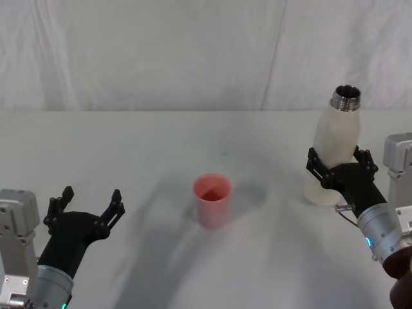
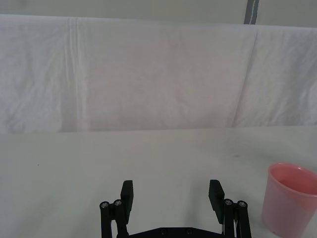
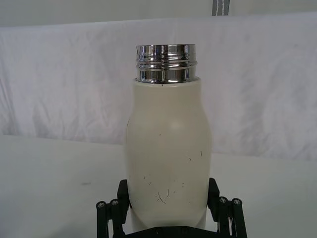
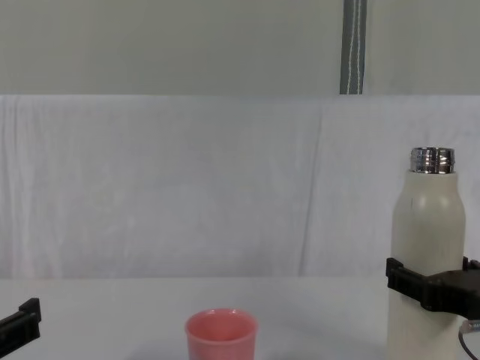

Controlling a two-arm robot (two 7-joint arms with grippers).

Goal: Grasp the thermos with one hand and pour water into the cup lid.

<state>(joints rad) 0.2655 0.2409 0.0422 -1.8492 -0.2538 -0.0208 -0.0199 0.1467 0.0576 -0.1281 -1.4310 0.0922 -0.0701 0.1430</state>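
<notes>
The cream-white thermos [image 1: 338,138] stands upright on the right of the table, its steel neck uncapped. My right gripper [image 1: 338,162] straddles its lower body, jaws open, a black finger [image 3: 123,194] close against each side. The wrist view shows the thermos [image 3: 167,129] sitting between the fingers. The pink cup lid [image 1: 212,199] stands upright at the table's middle, well left of the thermos. My left gripper [image 1: 91,196] hovers open and holding nothing at the near left, with the cup lid [image 2: 290,198] off to its side.
The white table [image 1: 161,141] runs back to a white cloth backdrop [image 1: 161,51]. Bare tabletop lies between the cup lid and the thermos, and around the left gripper.
</notes>
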